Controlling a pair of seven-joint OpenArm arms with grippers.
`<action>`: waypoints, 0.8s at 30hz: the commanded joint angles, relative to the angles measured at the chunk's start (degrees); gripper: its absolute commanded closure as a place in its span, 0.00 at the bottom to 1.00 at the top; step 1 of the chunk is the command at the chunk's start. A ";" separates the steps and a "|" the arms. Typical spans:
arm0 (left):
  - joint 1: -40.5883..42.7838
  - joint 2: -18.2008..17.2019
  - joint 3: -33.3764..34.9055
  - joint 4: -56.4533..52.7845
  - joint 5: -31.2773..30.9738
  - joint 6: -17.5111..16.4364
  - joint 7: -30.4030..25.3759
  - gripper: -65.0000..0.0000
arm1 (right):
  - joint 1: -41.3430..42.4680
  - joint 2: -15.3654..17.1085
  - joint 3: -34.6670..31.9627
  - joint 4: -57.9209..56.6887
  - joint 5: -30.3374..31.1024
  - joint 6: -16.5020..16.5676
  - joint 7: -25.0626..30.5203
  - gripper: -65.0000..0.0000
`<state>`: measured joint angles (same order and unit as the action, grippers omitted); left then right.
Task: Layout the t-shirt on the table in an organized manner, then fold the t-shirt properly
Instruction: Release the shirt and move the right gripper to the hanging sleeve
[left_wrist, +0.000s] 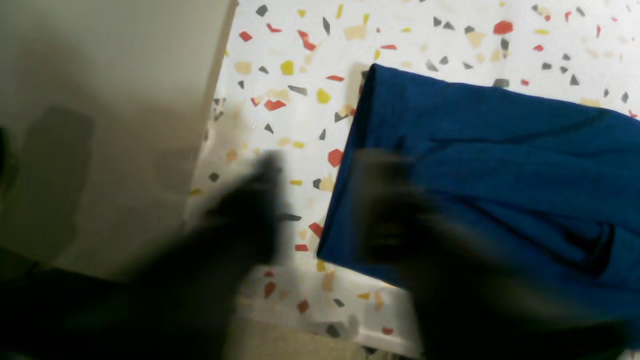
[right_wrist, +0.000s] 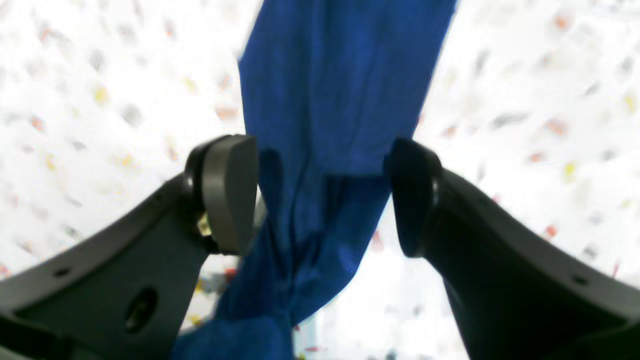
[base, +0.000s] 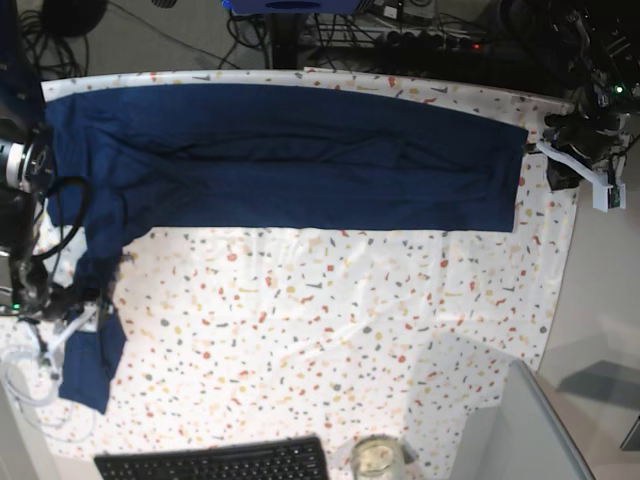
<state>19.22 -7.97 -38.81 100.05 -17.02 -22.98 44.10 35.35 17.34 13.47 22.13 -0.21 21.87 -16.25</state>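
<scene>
At 8 o'clock on the table (base: 330, 330), right gripper (right_wrist: 322, 195) reaches low, jaws wide astride a hanging t-shirt (base: 290, 160) sleeve. At 2 o'clock, left gripper (base: 560, 170), motion-blurred, closing, sits beside the folded band's end.

The t-shirt (base: 290, 160) is seen as plain dark navy. The table (base: 330, 330) is covered in white, flecked red, orange, grey, yellow.
</scene>
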 joint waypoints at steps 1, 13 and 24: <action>0.16 -0.69 -0.27 0.92 -0.52 -0.27 -1.15 1.00 | 2.14 0.81 -1.30 0.68 0.60 -0.29 1.61 0.40; -0.37 -0.78 -0.27 -4.09 -0.52 -0.27 -1.33 1.00 | 0.47 -1.04 -6.31 0.68 0.52 -0.90 1.61 0.65; -0.37 -0.96 -0.27 -4.36 -0.52 -0.27 -1.33 1.00 | -1.20 -0.95 -5.96 1.65 0.69 -0.46 3.72 1.00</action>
<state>19.03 -8.01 -38.81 94.80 -16.97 -22.98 44.01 32.80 15.53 7.29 22.81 -0.03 21.02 -13.47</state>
